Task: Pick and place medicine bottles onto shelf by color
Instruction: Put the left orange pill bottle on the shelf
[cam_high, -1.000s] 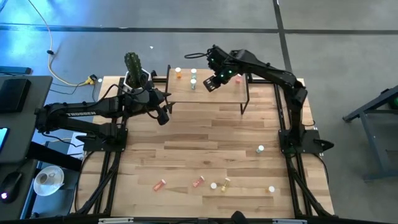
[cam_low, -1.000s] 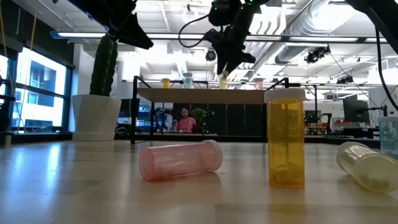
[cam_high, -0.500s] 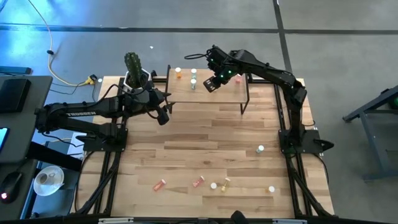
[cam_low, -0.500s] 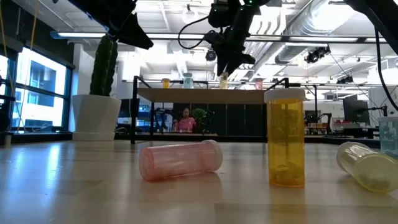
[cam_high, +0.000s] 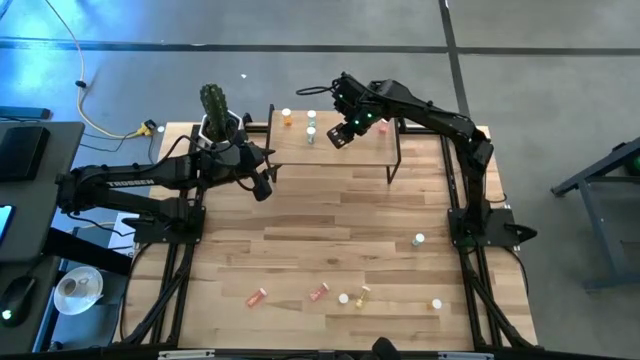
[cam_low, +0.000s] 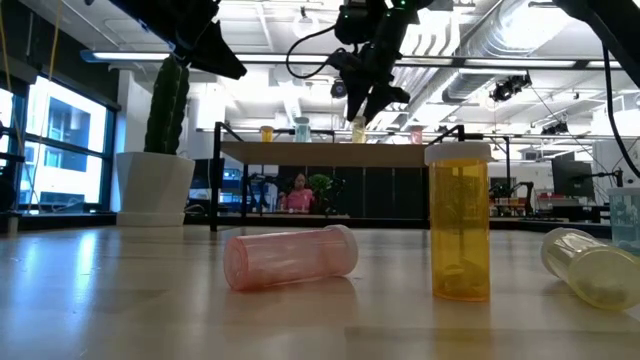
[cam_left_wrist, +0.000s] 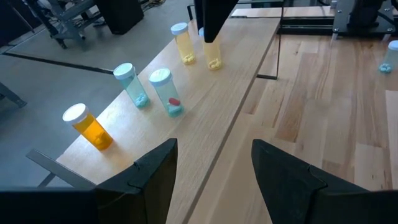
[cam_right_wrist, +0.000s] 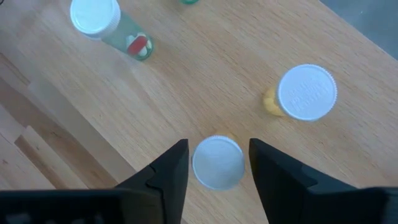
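Reaching in from the right edge of the table, the right arm bends over the shelf (cam_high: 330, 148), its right gripper (cam_right_wrist: 217, 163) pointing straight down above the shelf's middle. Its jaws stand released on either side of a yellow bottle (cam_right_wrist: 217, 161), with a gap showing at each side of the white cap; the bottle stands upright on the shelf top. A second yellow bottle (cam_right_wrist: 304, 93) stands just beside it, and two pale green bottles (cam_left_wrist: 163, 91) stand further left on the shelf, with an orange bottle (cam_left_wrist: 87, 126) at the far-left corner.

The left arm stretches in from the left, its left gripper (cam_left_wrist: 214, 168) hovering off the shelf's left end, jaws released and empty, aimed along the shelf top.

A potted cactus (cam_high: 214, 108) stands at the table's far-left corner, close behind the left gripper. On the near part of the table lie a pink bottle (cam_low: 290, 257) on its side, another pinkish one (cam_high: 257, 296) left of it, an upright yellow bottle (cam_low: 460, 221) and a pale one (cam_low: 592, 265) tipped over at the right. One more bottle (cam_high: 419, 240) stands alone nearer the right arm's base. Beyond the table, a person (cam_low: 297, 192) shows under the shelf.
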